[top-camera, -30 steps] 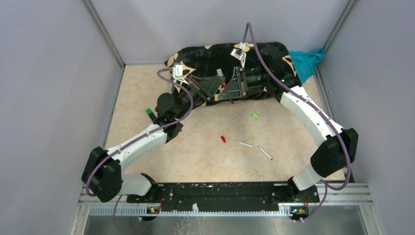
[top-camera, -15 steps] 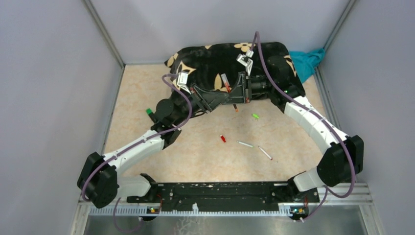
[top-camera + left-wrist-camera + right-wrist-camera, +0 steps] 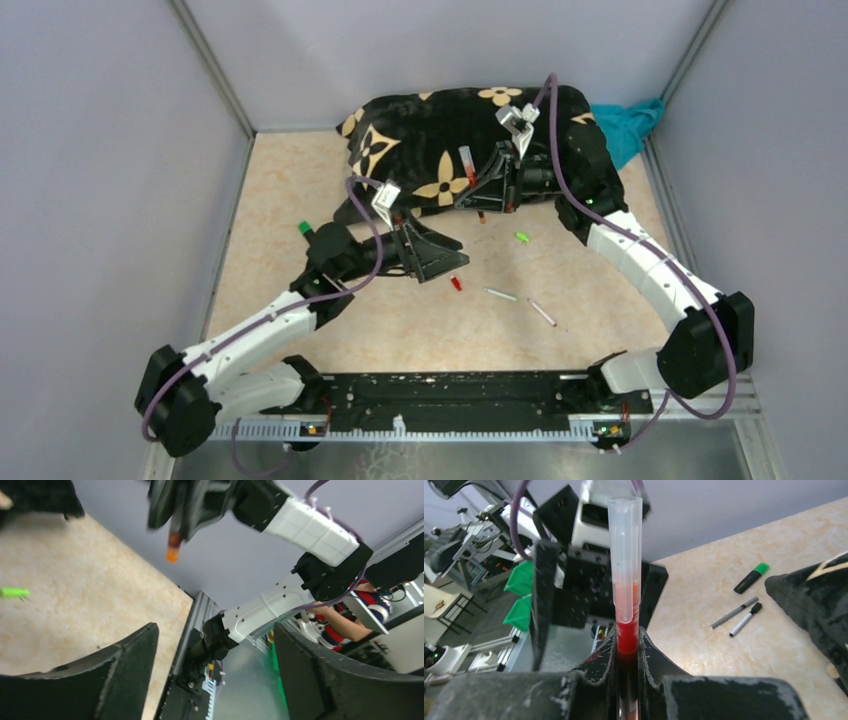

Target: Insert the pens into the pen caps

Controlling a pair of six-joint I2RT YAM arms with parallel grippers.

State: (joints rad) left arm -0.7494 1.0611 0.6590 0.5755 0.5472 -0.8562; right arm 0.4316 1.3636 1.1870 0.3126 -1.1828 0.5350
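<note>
1. The left gripper [image 3: 455,265] was caught high over the middle of the table [image 3: 290,180], jaws thrown wide and nothing held between them; its black fingers [image 3: 110,670] were seen well apart in its own wrist view
2. The red cap [image 3: 456,283] was spotted lying on the table just on the near side of those fingertips; it was not touched
3. The right gripper [image 3: 482,198] was clamped tight on the red pen [image 3: 466,160] at the near side of the black flowered cushion [image 3: 420,120], which was laid along the far edge
4. The pen was held steeply, orange tip down, with a clear tube fitted over its upper end
5. The green cap [image 3: 521,237] was found just to the right of that pen's tip
6. A white pen [image 3: 501,295] and a second pale pen [image 3: 541,312] were seen right of centre, toward the near edge
7. The green-ended marker [image 3: 304,229] was placed near the left edge, with a grey pen [image 3: 735,612] and a black-capped pen [image 3: 745,619] beside it
8. A teal cloth [image 3: 625,125] was bunched in the far right corner
</note>
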